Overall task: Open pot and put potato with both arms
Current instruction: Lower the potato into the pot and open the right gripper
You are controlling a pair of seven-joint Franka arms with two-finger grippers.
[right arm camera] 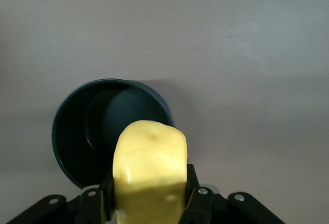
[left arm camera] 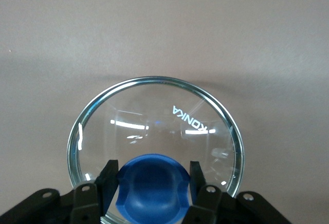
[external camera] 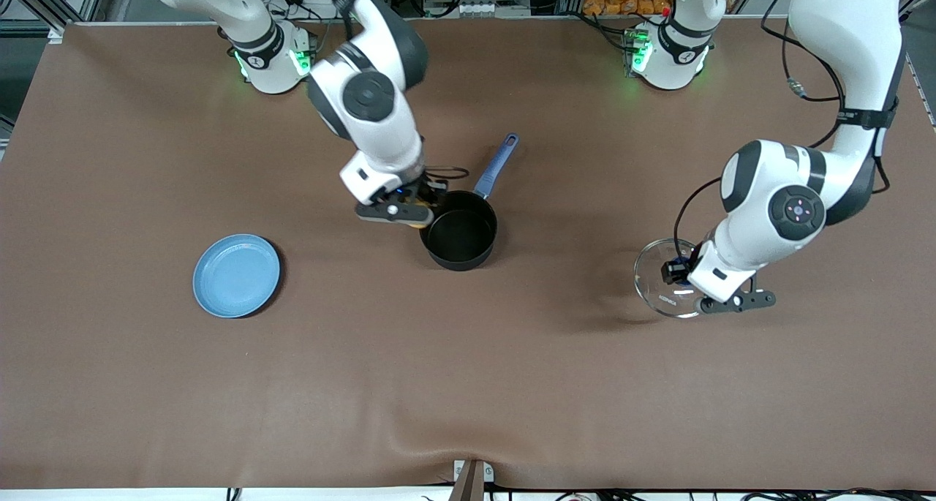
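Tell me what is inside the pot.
Nothing: the pot shows only its bare black bottom. The potato is gripped by the right gripper at its rim. The left gripper holds the lid.

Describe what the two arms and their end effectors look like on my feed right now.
Both are glossy white arms with black joint bands and round dark joint caps. Green lights glow at each base. Black cables loop along the left arm. The left end effector and the right end effector are black, with two fingers and visible screw heads.
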